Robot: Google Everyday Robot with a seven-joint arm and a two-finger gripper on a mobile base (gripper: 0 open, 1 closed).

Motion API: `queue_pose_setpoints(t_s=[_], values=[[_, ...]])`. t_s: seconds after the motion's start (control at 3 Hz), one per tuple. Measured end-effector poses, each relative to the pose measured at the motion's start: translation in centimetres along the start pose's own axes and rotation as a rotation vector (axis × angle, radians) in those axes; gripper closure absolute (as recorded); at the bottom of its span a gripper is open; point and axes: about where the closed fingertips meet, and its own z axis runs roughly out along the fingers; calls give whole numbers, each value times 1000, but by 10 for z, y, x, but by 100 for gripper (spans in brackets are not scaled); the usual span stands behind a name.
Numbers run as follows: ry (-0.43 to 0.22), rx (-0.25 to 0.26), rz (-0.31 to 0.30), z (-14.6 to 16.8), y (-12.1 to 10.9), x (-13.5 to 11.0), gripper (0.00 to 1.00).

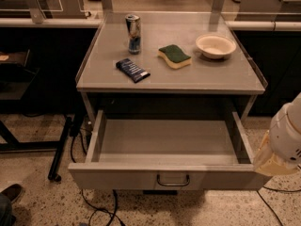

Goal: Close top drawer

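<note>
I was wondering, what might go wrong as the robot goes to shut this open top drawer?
1. The claw is by the top drawer's right front corner, far from the centre handle; a push there might skew the drawer and jam it.
2. A hard shove could shake the table and topple the upright can.
</note>
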Motion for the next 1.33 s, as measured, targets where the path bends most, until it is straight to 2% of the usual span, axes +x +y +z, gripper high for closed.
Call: queue_pose_setpoints(t_s=[0.33, 0.67, 1.0, 1.33], values=[[0, 0, 0, 0, 0, 0, 100], [-17, -51, 27, 25, 11, 0, 100], [-26, -110, 95, 75, 30, 5, 100], [-31, -118, 149, 112, 29, 7, 100]])
